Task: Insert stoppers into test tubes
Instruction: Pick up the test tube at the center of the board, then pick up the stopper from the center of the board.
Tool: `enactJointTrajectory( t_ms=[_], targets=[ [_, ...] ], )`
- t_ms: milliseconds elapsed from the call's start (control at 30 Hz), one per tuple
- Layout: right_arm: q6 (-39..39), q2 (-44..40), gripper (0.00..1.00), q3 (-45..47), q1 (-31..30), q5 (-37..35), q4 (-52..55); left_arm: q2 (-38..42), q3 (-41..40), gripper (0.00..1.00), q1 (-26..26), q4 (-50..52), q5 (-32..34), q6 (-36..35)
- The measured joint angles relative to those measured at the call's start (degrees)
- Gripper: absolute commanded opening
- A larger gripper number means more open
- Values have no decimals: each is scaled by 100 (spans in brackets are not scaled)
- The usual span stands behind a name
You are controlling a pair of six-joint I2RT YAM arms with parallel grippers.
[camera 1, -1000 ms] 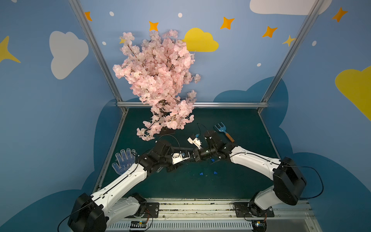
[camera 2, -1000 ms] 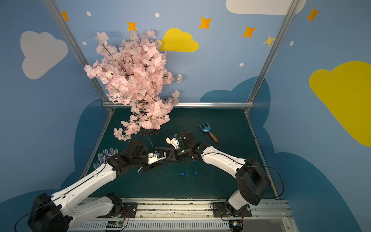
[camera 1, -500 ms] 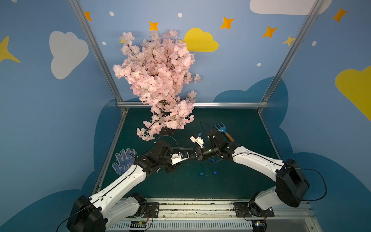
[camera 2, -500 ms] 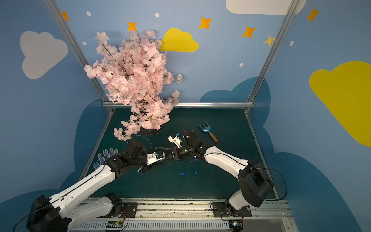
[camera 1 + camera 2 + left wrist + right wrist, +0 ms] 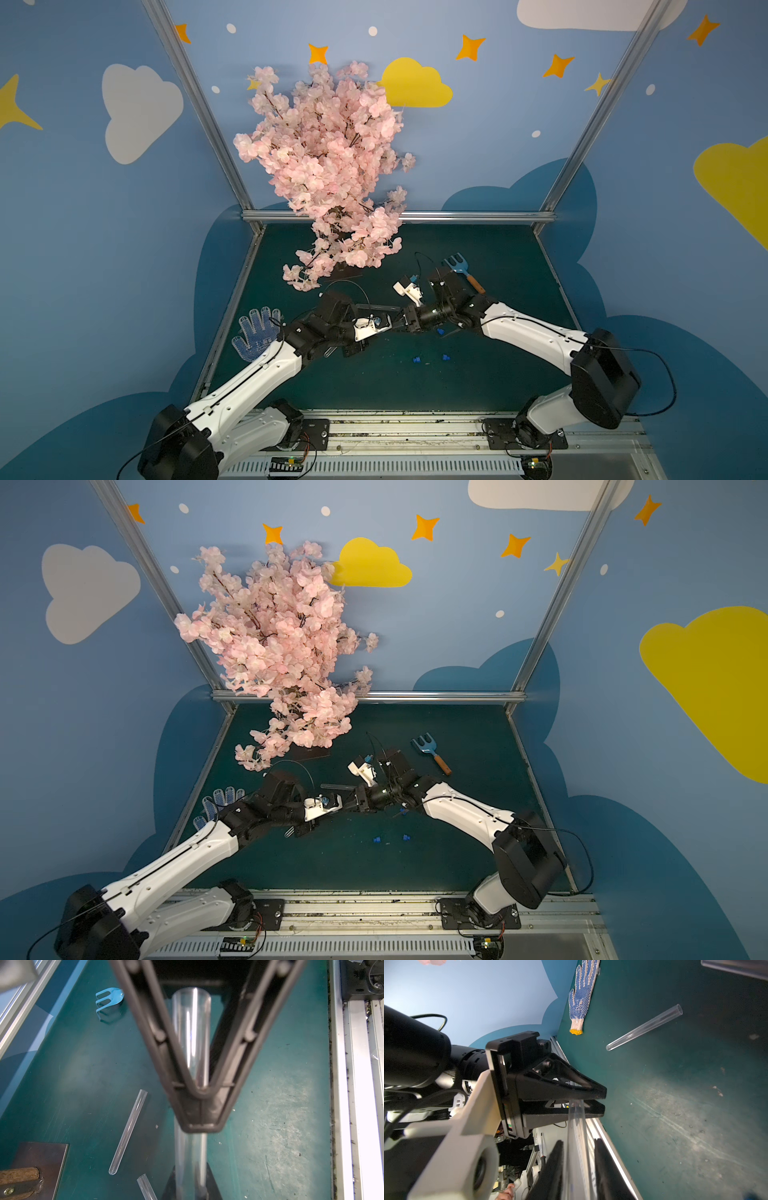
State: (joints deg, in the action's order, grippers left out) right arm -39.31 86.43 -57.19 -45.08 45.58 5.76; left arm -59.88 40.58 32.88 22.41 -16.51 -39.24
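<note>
Left gripper (image 5: 200, 1126) clamped tight on one test tube (image 5: 191, 1022) — held clear of the green mat (image 5: 270, 1105). Right gripper (image 5: 579, 1145) straddles the same tube, fingers parted (gap visible either side). Two more tubes (image 5: 128, 1132) lie on the mat; three blue stoppers (image 5: 414, 360) loose near the right arm.

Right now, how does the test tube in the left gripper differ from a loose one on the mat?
The held test tube is clamped in the left gripper's fingers, off the mat; the loose test tube lies on the mat. The held one passes between the right gripper's open fingers; nothing touches the loose one. Both are clear, unstoppered.
</note>
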Motion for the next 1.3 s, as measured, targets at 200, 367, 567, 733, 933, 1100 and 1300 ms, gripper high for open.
enactJointTrajectory(
  t_ms=[200,367,567,733,933,1100,1300],
  targets=[
    [267,-597,77,144,168,-245,46,61,0,2,0,37,138,-61],
    [1255,-1867,70,472,573,-1167,479,-105,22,2,-42,282,658,33],
    [3982,-3003,62,999,308,-2881,1451,-341,118,2,-343,831,1263,481],
    [6424,-3250,58,1834,247,-3147,1773,-334,118,2,-531,883,1281,667],
    [8078,-2339,55,2087,225,-2863,1836,-334,76,2,-599,870,1204,671],
    [8752,-1486,54,2065,170,-2468,1456,-330,-26,2,-599,837,1154,627],
    [9208,-719,50,1878,114,-2345,1287,-269,-138,2,-599,798,1132,560]
  ],
)
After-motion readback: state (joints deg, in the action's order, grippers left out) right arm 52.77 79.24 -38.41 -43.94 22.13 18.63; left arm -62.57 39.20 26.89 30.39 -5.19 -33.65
